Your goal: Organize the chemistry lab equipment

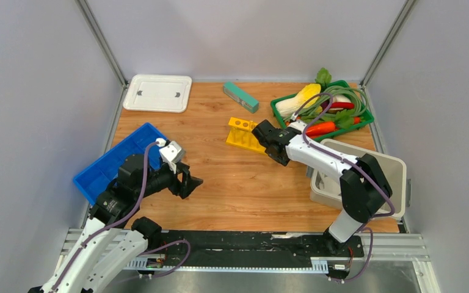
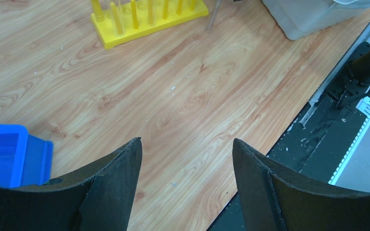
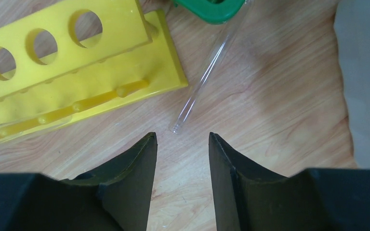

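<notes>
Right wrist: right hand [image 3: 181,137] spread apart, empty, near a clear glass tube [image 3: 212,67].

The left pincer [image 2: 187,144] hangs over the bare wooden table [image 2: 183,96], its two dark fingers spread wide with nothing between them. The yellow holed rack [image 2: 144,21] stands at the top edge, pegs upright. A blue bin [image 2: 5,151] sits low left, a grey tub [image 2: 313,17] at the upper right, and a black rail [image 2: 337,125] borders the table.

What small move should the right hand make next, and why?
Probably ease the right hand forward and down to straddle the glass tube: the hand is open, and the tube lies on the table beside the yellow rack, just ahead.
</notes>
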Motion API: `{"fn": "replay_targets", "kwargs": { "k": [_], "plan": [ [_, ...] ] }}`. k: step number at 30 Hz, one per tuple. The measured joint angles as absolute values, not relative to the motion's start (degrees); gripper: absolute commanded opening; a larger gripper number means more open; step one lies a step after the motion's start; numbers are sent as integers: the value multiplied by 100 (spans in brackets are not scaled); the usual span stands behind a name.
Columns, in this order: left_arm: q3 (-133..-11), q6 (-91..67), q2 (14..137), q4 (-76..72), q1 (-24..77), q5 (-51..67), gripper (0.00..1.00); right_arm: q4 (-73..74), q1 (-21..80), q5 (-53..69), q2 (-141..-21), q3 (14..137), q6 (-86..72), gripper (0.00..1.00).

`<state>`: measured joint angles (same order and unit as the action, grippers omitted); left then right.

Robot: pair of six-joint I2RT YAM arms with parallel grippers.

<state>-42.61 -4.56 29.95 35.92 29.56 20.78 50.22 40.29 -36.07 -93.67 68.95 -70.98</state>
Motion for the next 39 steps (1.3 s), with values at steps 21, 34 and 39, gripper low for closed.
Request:
{"fn": "replay_targets", "kwargs": {
  "k": [21, 34, 39],
  "plan": [
    [-4257, -456, 2930, 3625, 2956, 1929, 76, 4635, 3955, -3188, -10322, 6812, -7636, 42],
    [-4257, -456, 2930, 3625, 2956, 1861, 75, 4445, 3894, -3212, -10455, 6558, -7607, 19],
    [-4257, -462, 2930, 3627, 2956, 1745, 75, 4355, 3898, -3103, -10228, 6283, -7437, 12]
  ]
}}
